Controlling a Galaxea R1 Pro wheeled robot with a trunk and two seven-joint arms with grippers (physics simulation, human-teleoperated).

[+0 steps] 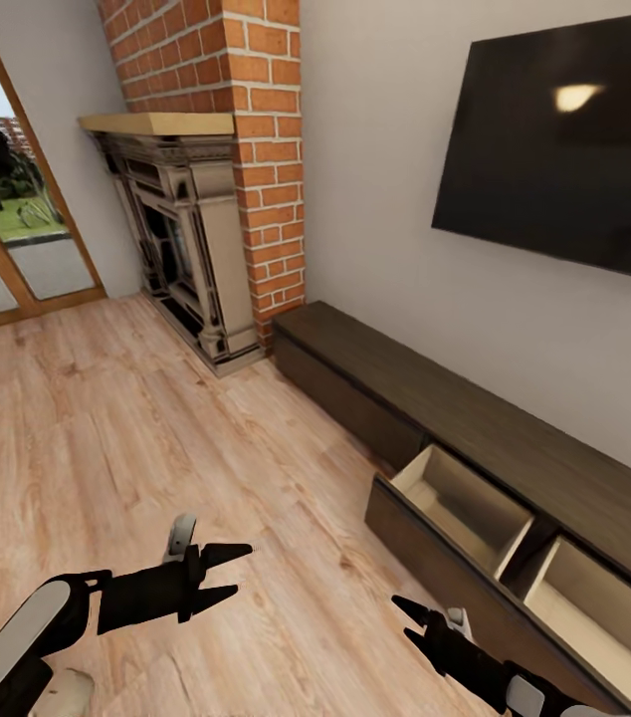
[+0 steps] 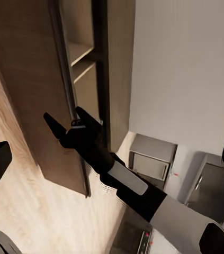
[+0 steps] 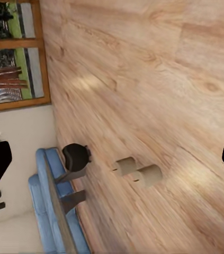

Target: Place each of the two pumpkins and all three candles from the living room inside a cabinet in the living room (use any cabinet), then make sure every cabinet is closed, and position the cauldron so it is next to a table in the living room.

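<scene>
Both my hands hang empty, left hand (image 1: 234, 570) and right hand (image 1: 408, 617) with fingers apart. Two candles (image 3: 138, 172) stand on the floor near the sofa (image 3: 51, 211), well away from the cabinet (image 1: 425, 468). Its open drawers could snag my right arm as I turn.

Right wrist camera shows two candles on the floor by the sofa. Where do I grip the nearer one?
Grip the candle across its round side, mid-length, coming down from above. It appears to stand upright on the floor, just apart from the second candle, so keep the fingers clear of that.
</scene>
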